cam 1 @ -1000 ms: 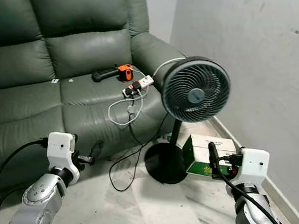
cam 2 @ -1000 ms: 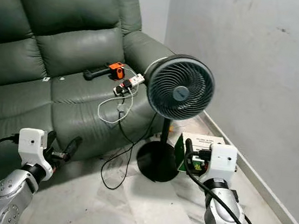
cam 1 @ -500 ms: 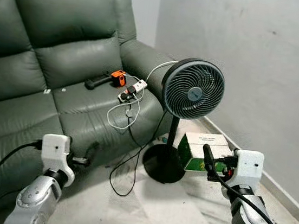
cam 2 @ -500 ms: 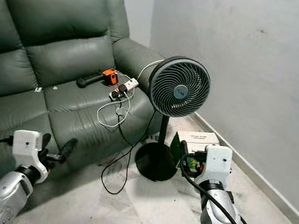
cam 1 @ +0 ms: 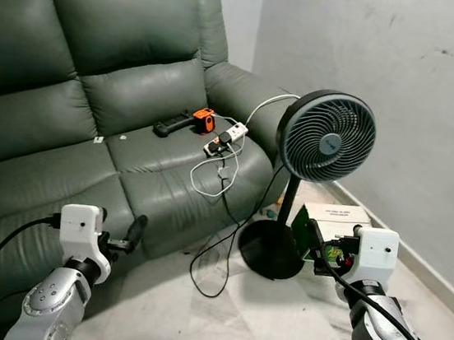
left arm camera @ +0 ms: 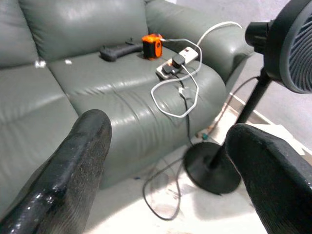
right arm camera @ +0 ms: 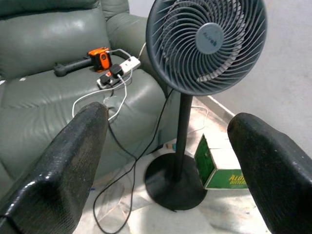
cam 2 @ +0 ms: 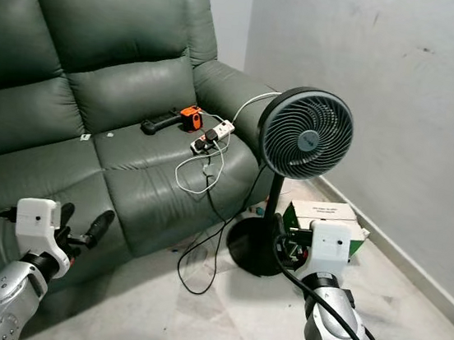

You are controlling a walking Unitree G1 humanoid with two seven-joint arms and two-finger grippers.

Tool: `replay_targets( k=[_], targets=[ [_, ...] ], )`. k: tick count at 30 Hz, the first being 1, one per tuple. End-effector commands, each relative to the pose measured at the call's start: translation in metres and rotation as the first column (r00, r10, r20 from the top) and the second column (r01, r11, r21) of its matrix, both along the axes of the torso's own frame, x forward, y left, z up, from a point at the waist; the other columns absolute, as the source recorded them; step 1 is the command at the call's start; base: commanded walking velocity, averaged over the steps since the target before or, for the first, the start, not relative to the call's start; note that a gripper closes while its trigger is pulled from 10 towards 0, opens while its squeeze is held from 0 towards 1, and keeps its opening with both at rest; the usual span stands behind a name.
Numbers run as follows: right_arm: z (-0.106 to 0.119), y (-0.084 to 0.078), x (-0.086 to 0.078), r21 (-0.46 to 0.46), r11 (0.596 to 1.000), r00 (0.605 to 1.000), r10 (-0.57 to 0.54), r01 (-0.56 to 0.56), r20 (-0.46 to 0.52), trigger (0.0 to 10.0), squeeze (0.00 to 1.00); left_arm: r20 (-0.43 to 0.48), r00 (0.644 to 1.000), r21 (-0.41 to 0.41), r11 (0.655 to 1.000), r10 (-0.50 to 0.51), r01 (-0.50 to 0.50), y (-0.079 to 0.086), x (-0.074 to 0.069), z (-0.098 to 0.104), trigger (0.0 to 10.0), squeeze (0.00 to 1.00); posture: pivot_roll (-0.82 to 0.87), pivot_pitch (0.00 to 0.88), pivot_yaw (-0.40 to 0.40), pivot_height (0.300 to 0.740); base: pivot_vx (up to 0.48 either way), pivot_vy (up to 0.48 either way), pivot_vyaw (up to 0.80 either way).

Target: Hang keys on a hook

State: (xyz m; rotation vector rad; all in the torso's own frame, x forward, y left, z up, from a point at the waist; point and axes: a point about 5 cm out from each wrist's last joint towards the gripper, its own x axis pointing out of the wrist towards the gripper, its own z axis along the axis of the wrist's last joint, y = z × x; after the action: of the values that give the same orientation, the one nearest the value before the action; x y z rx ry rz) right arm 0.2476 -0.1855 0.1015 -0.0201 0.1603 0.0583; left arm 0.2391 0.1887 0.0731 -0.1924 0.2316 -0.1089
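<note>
Item 1, left gripper [left arm camera: 165, 161]: I see it held low in front of the sofa [cam 1: 70, 101], fingers spread wide apart with nothing between them.

Item 2, right gripper [right arm camera: 168, 161]: held low near the fan's base, fingers likewise spread wide and holding nothing. In the head view its black fingers point toward the box.

Item 3, sofa: dark green leather, against the back wall, with its right arm near the corner of the room.

Item 4, power strip [cam 1: 225, 134]: white, on the seat cushion close to the sofa's right arm, with black plugs in it. A white cable [cam 1: 210, 176] loops over the front of the cushion, and a black cable [cam 1: 218, 252] trails down to the floor tiles.

Item 5, tool [cam 1: 185, 121]: black handle with an orange head, lying on the seat just beside the power strip.

Item 6, pedestal fan [cam 1: 326, 136]: dark round grille on a thin pole with a round black base, standing on the floor between the sofa and the right wall.

Item 7, box [cam 1: 338, 223]: green and white cardboard, on the floor just behind the fan's base, by the wall.

Item 8, keys and hook: I cannot make out either one anywhere in these views.
</note>
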Motion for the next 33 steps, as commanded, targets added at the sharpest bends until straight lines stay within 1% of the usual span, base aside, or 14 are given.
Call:
replay_targets(
  k=[1, 3, 23, 33],
  targets=[
    [0.003, -0.002, -0.0001, 0.002, 1.0, 1.0, -0.006, 0.006, 0.008, 10.0, 0.0, -0.005, 1.0, -0.017, 1.0, -0.001, 0.001, -0.0002, 0.0016, 0.0013, 10.0, 0.0, -0.05, 0.035, 0.057, 0.74, 0.0, 0.0, 0.0],
    [0.0029, -0.0018, -0.0001, 0.001, 1.0, 1.0, -0.004, 0.004, 0.007, 10.0, 0.0, -0.006, 1.0, -0.022, 1.0, -0.001, 0.001, -0.0001, 0.0016, 0.0011, 10.0, 0.0, -0.05, 0.035, 0.057, 0.74, 0.0, 0.0, 0.0],
    [0.0044, 0.0, 0.0006, -0.001, 1.0, 1.0, -0.004, 0.004, 0.009, 10.0, 0.0, -0.011, 1.0, -0.037, 0.999, -0.003, 0.003, 0.0004, 0.0022, 0.0014, 10.0, 0.0, -0.05, 0.049, 0.061, 0.74, 0.0, 0.0, -0.79],
    [0.0051, -0.0003, 0.001, 0.003, 1.0, 1.0, -0.01, 0.01, 0.011, 10.0, 0.0, -0.01, 1.0, -0.038, 0.999, -0.009, 0.009, 0.0001, 0.0032, 0.0019, 10.0, 0.0, -0.06, 0.058, 0.063, 0.74, 0.0, -0.332, -0.77]
  ],
)
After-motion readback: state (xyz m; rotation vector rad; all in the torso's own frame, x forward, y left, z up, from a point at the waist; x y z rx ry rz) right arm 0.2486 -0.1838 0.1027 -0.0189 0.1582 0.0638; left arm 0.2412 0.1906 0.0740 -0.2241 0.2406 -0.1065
